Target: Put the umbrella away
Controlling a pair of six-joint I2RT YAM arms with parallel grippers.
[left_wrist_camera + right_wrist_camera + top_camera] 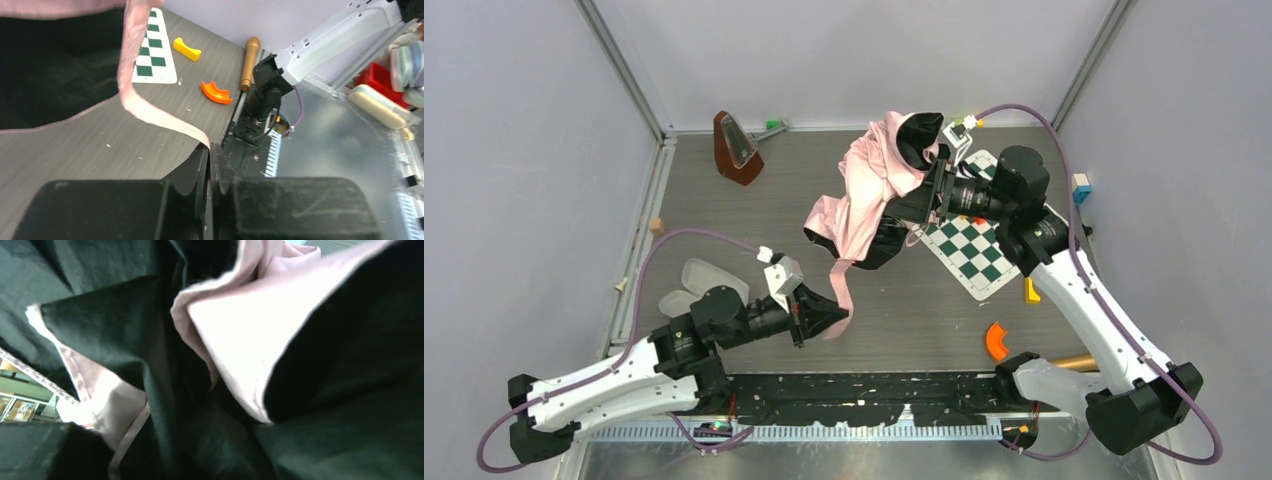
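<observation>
Left claw [827,318] pinched fully shut on the pink strap [150,112]; right claw [921,203] part-closed around the bunched umbrella [869,185], held above the surface [724,240]; risk: arms pull apart, strap slips or tears.

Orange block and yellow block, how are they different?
The orange block is a curved arch; the yellow block is straighter with a dip on top. The orange block lies nearer the right arm's base; the yellow block lies beside the chessboard. Both rest on the table.
</observation>
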